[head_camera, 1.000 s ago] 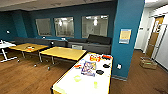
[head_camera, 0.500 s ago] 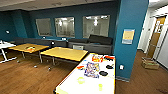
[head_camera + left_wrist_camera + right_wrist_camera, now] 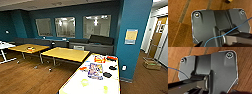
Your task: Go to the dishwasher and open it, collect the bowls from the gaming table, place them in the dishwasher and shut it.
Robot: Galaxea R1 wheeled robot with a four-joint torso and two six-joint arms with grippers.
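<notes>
Jaws: can't tell, open or clenched. Ahead, a white surface (image 3: 82,86) carries a colourful sheet (image 3: 95,70); its print and the pillar notice (image 3: 131,36) are unreadable.

Teal walls (image 3: 75,12) and a teal pillar (image 3: 132,55) stand over a brown wood-grain floor (image 3: 27,77). Left of the pillar, two yellow surfaces (image 3: 66,53) sit before a dark grey sofa (image 3: 95,43). The near white surface (image 3: 100,86) by the pillar carries red, black and multicoloured items plus pale green patches. A pale yellow notice (image 3: 131,36) hangs on the pillar.
</notes>
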